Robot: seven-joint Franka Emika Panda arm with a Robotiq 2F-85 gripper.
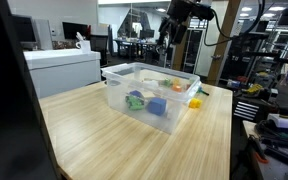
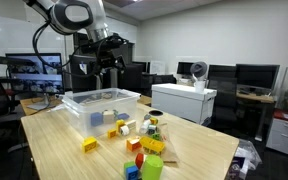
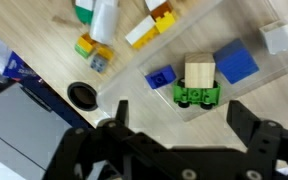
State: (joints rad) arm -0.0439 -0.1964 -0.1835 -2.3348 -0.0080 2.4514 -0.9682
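Squarely beneath the spread hand sits a green-and-tan block.

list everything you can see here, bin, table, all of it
table: one, light wood, under everything
bin: one, clear plastic, on the table
blue blocks: two, blue, in the bin
green block: one, green, in the bin below the hand
tan block: one, tan, touching the green block
white block: one, white, in the bin
loose blocks: many, yellow, green, orange, blue, white, on the table beside the bin
box: one, white, by the table edge
monitors: several, dark, background desks
arm: one, grey and black, over the bin
hand: one, black, open and empty, above the bin
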